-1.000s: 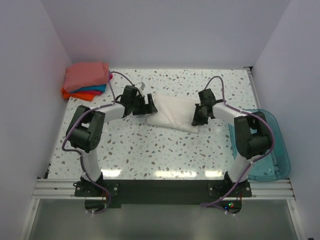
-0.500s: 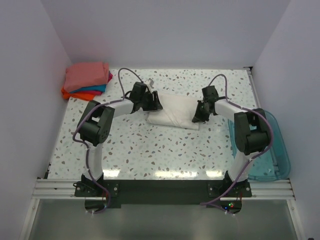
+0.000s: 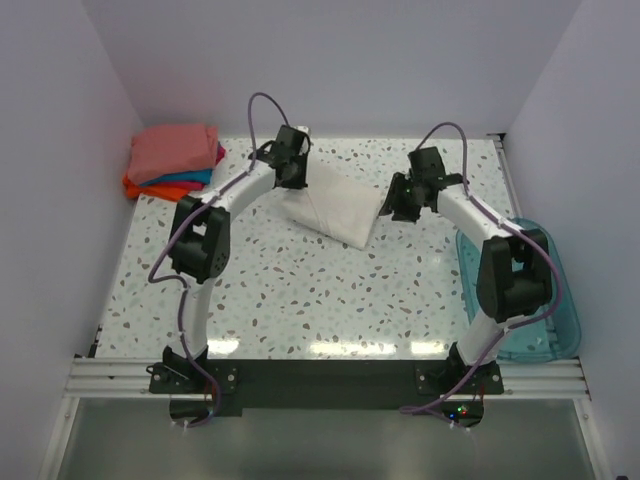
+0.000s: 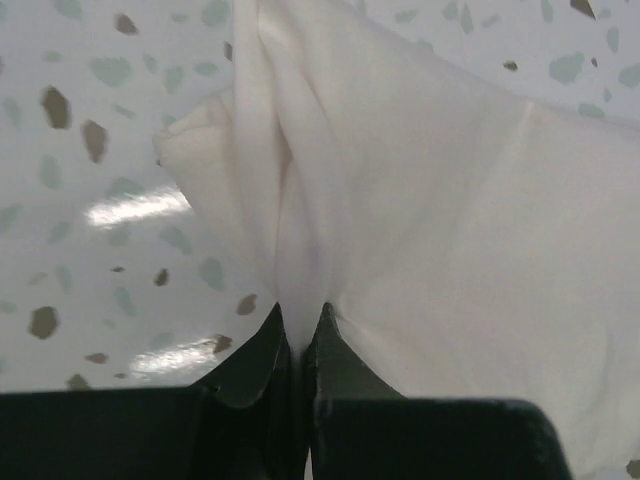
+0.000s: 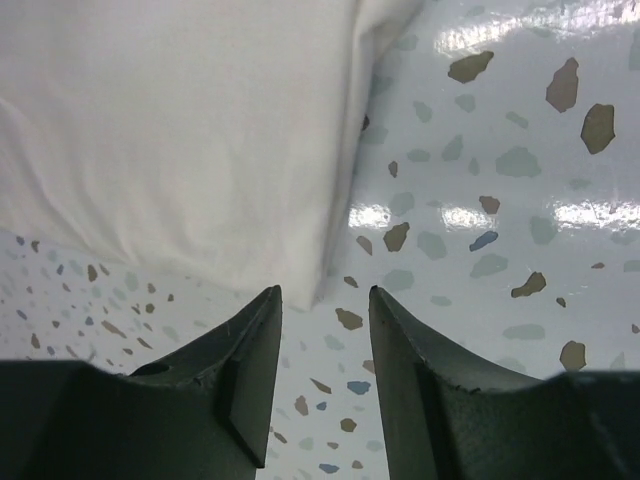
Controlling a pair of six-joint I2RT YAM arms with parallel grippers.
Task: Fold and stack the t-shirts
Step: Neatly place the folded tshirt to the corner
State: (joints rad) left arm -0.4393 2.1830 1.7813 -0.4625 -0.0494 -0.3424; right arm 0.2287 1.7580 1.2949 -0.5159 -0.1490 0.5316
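Up at the far middle of the speckled table [image 3: 300,300], the white t-shirt [image 3: 328,205] lies as a folded, slanted bundle, its far-left end raised toward the left gripper [image 3: 291,152]. From the left wrist view, that gripper [image 4: 298,325] has its two dark fingers pressed together on a pinched ridge of the white cloth [image 4: 450,200]; creases fan out from the pinch, and the rest of the fabric spreads to the right.

The right gripper [image 3: 397,205] sits just beside the shirt's right edge. Its wrist view shows the jaws of this gripper [image 5: 322,294] standing apart with nothing clamped between them — the shirt's corner [image 5: 180,130] ends right at the mouth of the fingers, and bare table lies to the right.

A stack of folded t-shirts [image 3: 175,152] rests in the far-left corner, well apart from the white one — salmon-pink on top, teal and orange edges showing beneath. A teal plastic bin [image 3: 565,300] sits at the table's right edge by the right arm's base.
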